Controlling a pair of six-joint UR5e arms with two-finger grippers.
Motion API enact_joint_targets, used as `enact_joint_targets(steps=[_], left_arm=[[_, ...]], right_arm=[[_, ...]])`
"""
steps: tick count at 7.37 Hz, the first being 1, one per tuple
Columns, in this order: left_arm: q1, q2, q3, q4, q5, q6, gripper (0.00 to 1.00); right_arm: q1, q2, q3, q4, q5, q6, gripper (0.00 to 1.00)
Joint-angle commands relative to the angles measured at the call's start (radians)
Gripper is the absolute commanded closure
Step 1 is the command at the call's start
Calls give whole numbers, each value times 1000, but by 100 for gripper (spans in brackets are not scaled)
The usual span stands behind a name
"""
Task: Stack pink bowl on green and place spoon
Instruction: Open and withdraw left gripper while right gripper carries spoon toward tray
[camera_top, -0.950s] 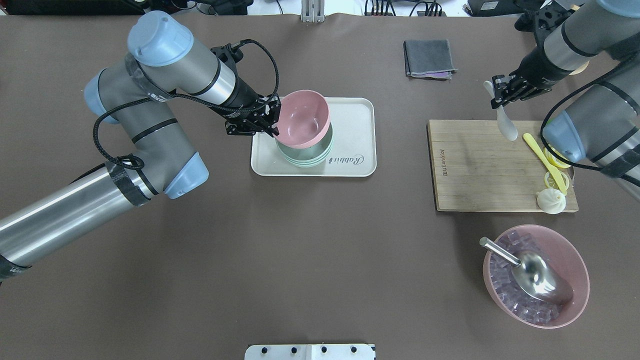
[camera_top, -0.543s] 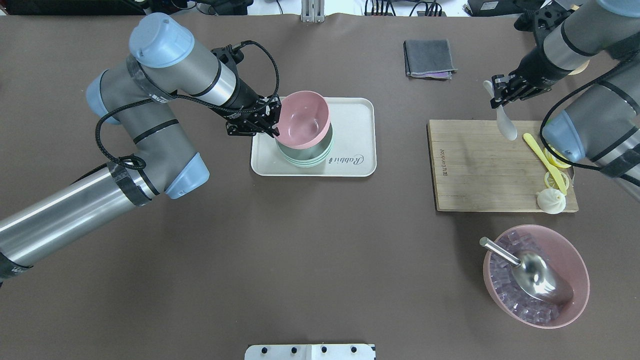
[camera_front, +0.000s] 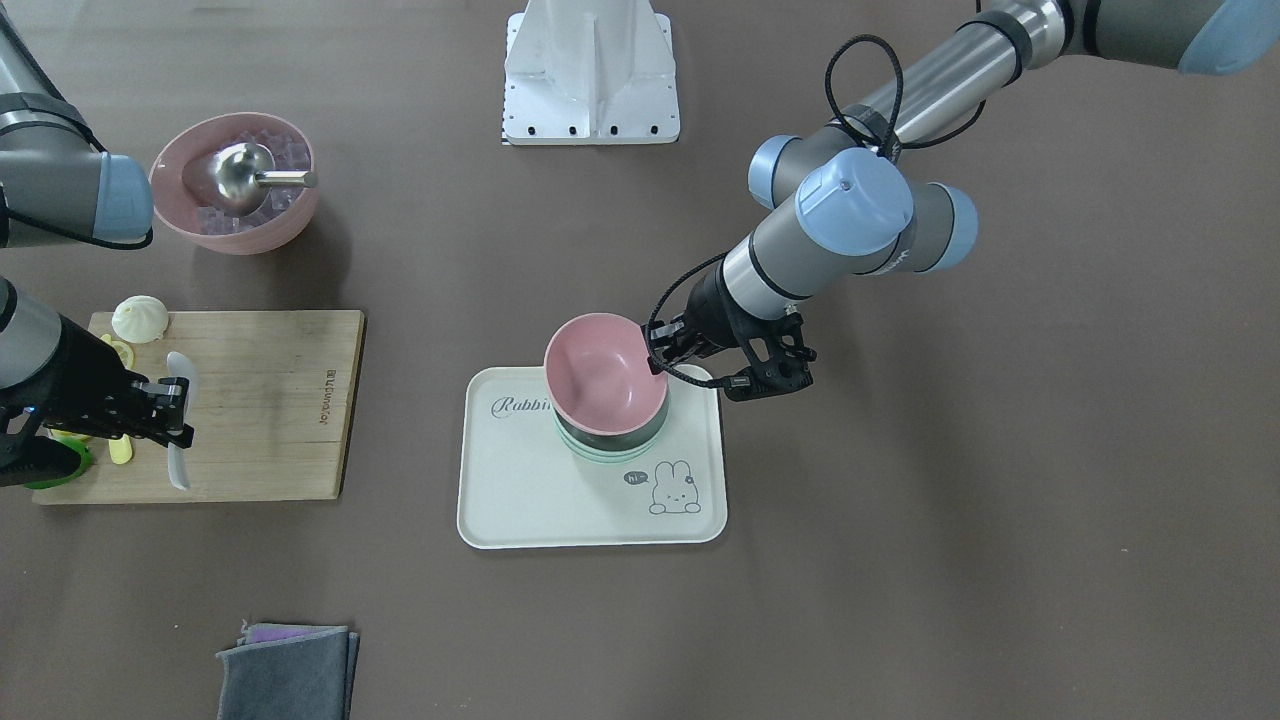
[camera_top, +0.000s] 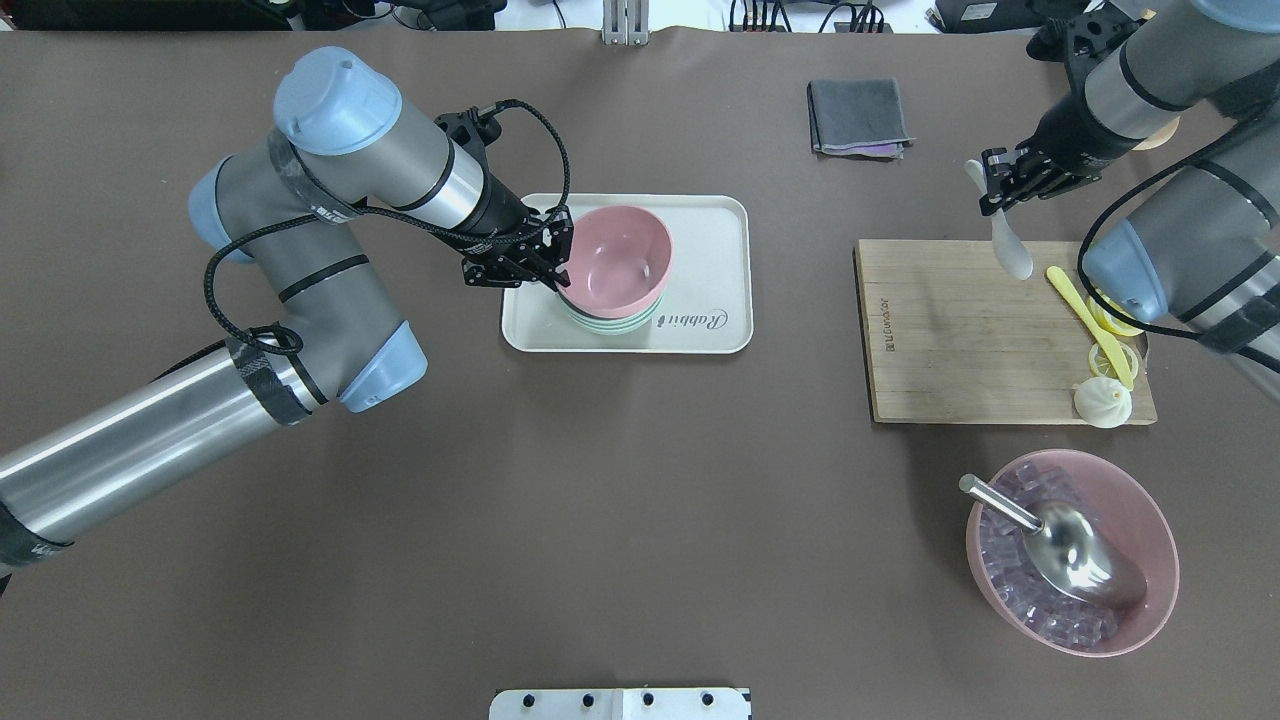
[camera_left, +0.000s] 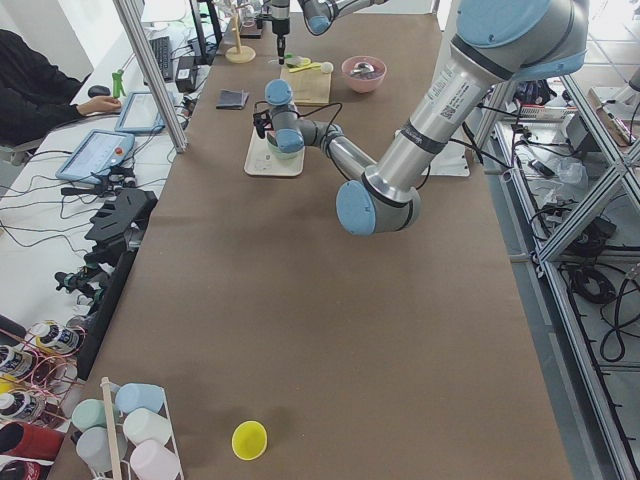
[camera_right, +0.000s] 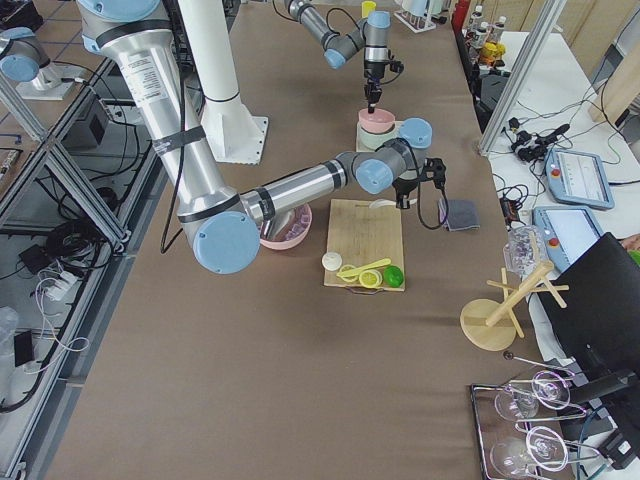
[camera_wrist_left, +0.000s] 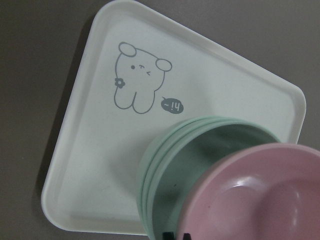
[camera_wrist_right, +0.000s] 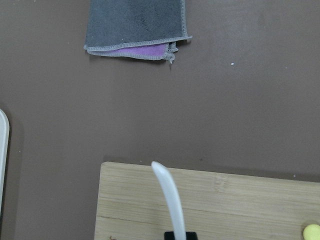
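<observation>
An empty pink bowl (camera_top: 615, 262) is held over a stack of green bowls (camera_top: 608, 322) on a cream tray (camera_top: 712, 250). My left gripper (camera_top: 556, 262) is shut on the pink bowl's left rim. In the left wrist view the pink bowl (camera_wrist_left: 260, 195) overlaps the green bowls (camera_wrist_left: 200, 150) slightly off centre. I cannot tell if it rests fully in them. My right gripper (camera_top: 990, 188) is shut on the handle of a white spoon (camera_top: 1010, 245), held above the far edge of the wooden board (camera_top: 950, 330). The spoon also shows in the right wrist view (camera_wrist_right: 170, 200).
On the board lie a yellow spoon (camera_top: 1085, 318), yellow slices and a white bun (camera_top: 1102, 402). A second pink bowl (camera_top: 1150, 530) with ice cubes and a metal scoop (camera_top: 1080, 550) stands near right. A folded grey cloth (camera_top: 858, 115) lies at the back.
My left gripper has moved the pink bowl only a little, which was tilted above the green bowls and still is. The right gripper with the spoon has barely moved.
</observation>
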Motion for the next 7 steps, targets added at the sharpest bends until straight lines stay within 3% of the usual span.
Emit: enact_joint_targets(steps=[1, 3, 5, 7], left_arm=[[-4, 2, -14, -1, 43, -1, 3], [-24, 2, -16, -1, 62, 2, 2], [-96, 34, -46, 7, 48, 5, 2], [-206, 156, -121, 9, -57, 147, 2]], right_arm=[[0, 0, -1, 0, 0, 0, 100], [-2, 21, 4, 2, 2, 38, 100], [-27, 113, 9, 3, 27, 220, 100], [-102, 219, 32, 14, 22, 454, 100]])
